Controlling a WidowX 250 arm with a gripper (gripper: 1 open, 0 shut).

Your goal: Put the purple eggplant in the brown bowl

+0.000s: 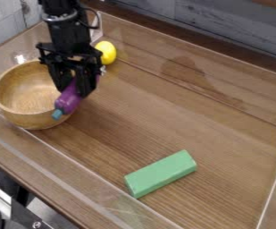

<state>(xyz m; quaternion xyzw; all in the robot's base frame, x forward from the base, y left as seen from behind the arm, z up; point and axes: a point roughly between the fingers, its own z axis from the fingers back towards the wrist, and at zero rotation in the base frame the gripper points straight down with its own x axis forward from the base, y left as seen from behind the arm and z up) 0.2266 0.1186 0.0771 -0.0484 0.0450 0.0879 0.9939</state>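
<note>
The gripper point(71, 79) is pointed downward over the brown bowl's point(9, 103) right side, closed on the purple eggplant point(69, 100). The eggplant is held tilted, its stem end directed down-left.

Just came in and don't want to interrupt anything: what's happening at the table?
A black robot arm has the purple eggplant in its pincer, held at the right-hand side of the brown bowl as pictured. It hasn't been let go yet. A green block lies on the table.
</note>
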